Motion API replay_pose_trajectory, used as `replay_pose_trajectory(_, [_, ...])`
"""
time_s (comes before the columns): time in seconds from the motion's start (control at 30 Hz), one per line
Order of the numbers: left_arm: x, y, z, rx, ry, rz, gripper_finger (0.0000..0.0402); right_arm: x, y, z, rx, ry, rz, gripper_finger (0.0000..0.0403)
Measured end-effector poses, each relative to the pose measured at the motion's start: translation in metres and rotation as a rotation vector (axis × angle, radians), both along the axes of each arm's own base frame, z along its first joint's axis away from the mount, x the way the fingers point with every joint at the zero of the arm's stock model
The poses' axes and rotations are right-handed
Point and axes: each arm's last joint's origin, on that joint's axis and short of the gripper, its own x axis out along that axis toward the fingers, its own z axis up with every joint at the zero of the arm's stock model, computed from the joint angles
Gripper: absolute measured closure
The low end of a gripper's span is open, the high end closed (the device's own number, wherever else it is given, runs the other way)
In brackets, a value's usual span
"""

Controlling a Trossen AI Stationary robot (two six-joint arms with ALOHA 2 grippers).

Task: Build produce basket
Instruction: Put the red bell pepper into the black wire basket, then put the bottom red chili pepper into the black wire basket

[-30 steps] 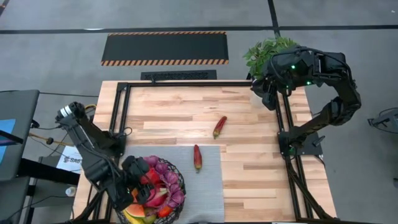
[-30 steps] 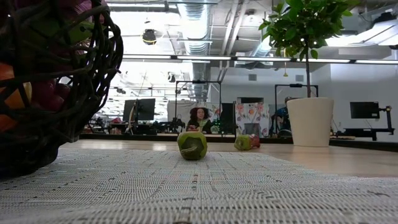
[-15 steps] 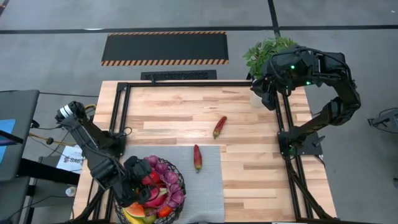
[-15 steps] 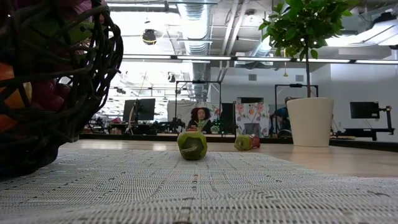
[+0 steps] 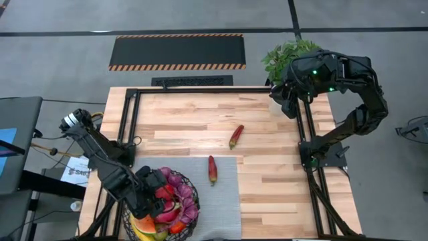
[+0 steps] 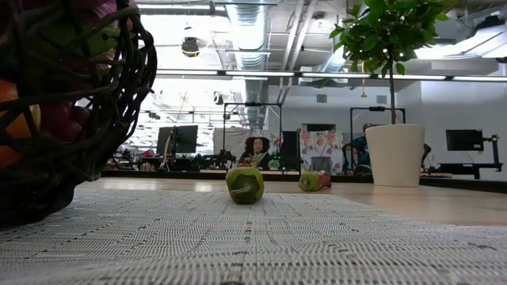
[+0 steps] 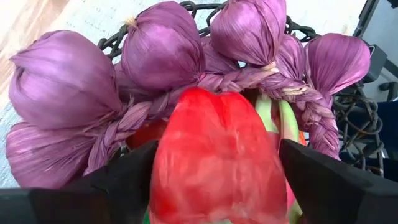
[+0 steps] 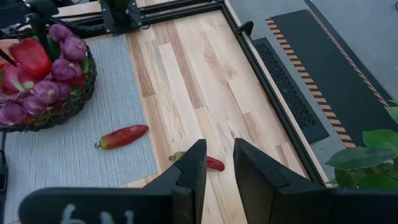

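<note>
The black wire basket (image 5: 198,201) stands on the grey mat (image 5: 224,201) at the near left, with produce in it, among it a braid of purple bulbs (image 7: 161,53). My left gripper (image 5: 157,191) reaches down into the basket, open around a red pepper (image 7: 217,155). One red chilli (image 5: 212,169) lies flat on the mat. Another red chilli (image 5: 236,136) lies on the bare wood. My right gripper (image 8: 219,152) hangs high over the far right corner, open by a narrow gap, nothing between its fingers. My left gripper has the red pepper between its two fingers, one finger (image 7: 124,180) at each of the pepper's broad sides (image 7: 168,168). The fingers come from above, slanting down into the basket. The pepper sits just over the purple bulbs; whether it rests on them I cannot tell.
A leafy plant (image 5: 287,53) in a white pot (image 6: 394,154) stands at the far right corner under the right arm. A black frame (image 5: 200,90) runs along the table's far, left and right edges. Bare wood lies between the mat and the far edge.
My left gripper has moved a little downward over the basket. The two chillies lie as before.
</note>
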Motion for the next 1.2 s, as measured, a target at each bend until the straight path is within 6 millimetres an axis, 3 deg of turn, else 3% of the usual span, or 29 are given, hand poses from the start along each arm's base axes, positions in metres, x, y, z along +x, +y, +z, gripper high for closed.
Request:
replay_pose_trajectory(0.23, [0.008, 0.005, 0.004, -0.025, 0.006, -0.004, 0.0070, 0.000, 0.000, 0.000, 0.000, 0.000, 0.000, 0.0298])
replay_pose_trajectory(0.5, [0.019, 0.023, 0.049, -0.092, -0.133, 0.026, 0.0069, 0.000, 0.000, 0.000, 0.000, 0.000, 0.000, 0.0298])
replay_pose_trajectory(0.63, [0.028, 0.040, 0.076, 0.028, -0.286, 0.030, 0.0069, 0.001, 0.000, -0.001, 0.000, -0.001, 0.000, 0.0298])
replay_pose_trajectory(0.77, [0.046, 0.068, 0.083, 0.232, -0.373, 0.094, 0.0069, 0.006, -0.001, -0.007, 0.006, 0.031, 0.000, 0.0298])
replay_pose_trajectory(1.0, [0.099, 0.118, 0.055, 0.332, -0.308, 0.304, 0.0069, 0.013, -0.003, -0.019, 0.019, 0.092, 0.000, 0.0298])
replay_pose_trajectory(1.2, [0.157, 0.127, 0.007, 0.247, -0.258, 0.321, 0.0069, 0.012, -0.002, -0.024, 0.042, 0.135, -0.014, 0.0298])
